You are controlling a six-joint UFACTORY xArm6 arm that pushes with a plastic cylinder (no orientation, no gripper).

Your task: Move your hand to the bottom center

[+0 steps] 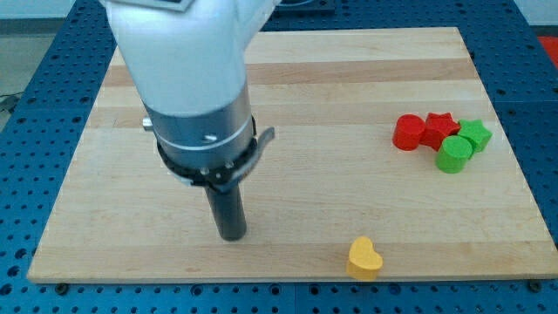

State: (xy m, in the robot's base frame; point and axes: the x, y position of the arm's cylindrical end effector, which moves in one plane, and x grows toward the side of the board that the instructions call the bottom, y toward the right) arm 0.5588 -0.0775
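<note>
My tip (232,235) rests on the wooden board (305,78) in the lower left-centre of the view. The white arm body (187,70) rises above it to the view's top. A yellow heart block (364,257) lies near the board's bottom edge, well to the right of my tip. At the right, a red cylinder (408,132), a red star (440,126), a green cylinder (454,154) and a green star (475,134) sit bunched together, far from my tip.
The board lies on a blue perforated table (35,96) that shows around all its edges. The arm body hides part of the board's upper left.
</note>
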